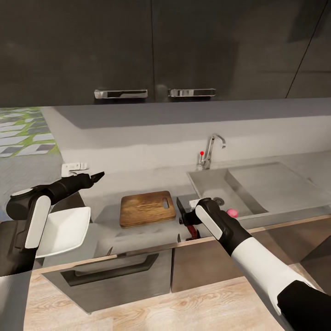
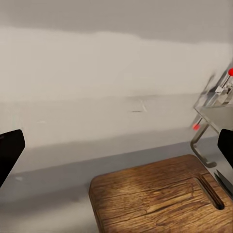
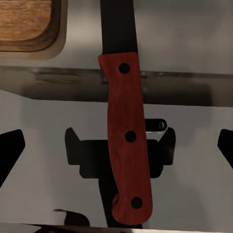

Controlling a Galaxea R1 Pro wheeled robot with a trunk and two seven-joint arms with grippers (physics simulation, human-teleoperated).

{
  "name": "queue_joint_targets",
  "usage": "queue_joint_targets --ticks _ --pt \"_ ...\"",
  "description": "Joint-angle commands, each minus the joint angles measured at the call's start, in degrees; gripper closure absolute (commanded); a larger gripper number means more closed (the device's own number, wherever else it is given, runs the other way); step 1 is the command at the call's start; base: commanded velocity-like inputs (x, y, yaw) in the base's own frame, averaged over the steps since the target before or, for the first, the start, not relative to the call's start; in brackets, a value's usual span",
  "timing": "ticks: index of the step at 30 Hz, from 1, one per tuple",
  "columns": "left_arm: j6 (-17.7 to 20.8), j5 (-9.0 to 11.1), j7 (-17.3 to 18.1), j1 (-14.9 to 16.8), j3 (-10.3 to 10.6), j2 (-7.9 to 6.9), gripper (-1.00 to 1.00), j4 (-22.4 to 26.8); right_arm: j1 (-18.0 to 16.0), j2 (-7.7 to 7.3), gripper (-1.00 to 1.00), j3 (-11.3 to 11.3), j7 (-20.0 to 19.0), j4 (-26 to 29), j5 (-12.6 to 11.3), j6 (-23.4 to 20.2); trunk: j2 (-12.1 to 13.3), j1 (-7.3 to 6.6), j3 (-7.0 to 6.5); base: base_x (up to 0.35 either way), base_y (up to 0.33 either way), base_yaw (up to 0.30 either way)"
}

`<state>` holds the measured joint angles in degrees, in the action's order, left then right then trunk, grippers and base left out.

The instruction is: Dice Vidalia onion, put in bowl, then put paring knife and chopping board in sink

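The red-handled paring knife (image 1: 186,216) lies on the grey countertop (image 1: 110,184) between the chopping board (image 1: 147,208) and the sink (image 1: 257,184). My right gripper (image 1: 187,222) hovers open over its handle (image 3: 127,141), one finger on each side and not touching. A small pinkish round onion (image 1: 232,213) sits in the sink basin, partly behind my right arm. The white bowl (image 1: 64,230) rests at the counter's left. Left of the board, my left gripper (image 1: 96,176) hangs open above the counter and holds nothing. The board (image 2: 155,199) lies ahead of it.
The chrome tap (image 1: 211,149) with its red-tipped lever stands behind the sink, and the drainboard (image 1: 276,181) lies to the right. Black upper cabinets (image 1: 151,46) hang overhead. A drawer front with a dark handle (image 1: 110,271) sits under the counter edge. A white socket (image 1: 73,168) is on the wall.
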<state>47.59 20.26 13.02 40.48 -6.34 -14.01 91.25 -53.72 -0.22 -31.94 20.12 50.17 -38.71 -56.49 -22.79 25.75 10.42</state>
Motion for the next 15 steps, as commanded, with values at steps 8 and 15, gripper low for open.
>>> queue_joint_targets --ticks 8,15 --pt "0.3 -0.1 0.3 0.1 -0.1 0.03 -1.0 0.0 -0.1 -0.03 -1.0 -0.1 0.5 0.1 -0.5 -0.1 -0.1 0.04 0.41 0.0 0.0 0.0" --pt "0.3 -0.1 0.3 0.1 -0.1 0.03 -1.0 0.0 -0.1 -0.03 -1.0 -0.1 0.6 0.1 -0.5 -0.1 -0.1 0.04 0.63 0.0 0.0 0.0"
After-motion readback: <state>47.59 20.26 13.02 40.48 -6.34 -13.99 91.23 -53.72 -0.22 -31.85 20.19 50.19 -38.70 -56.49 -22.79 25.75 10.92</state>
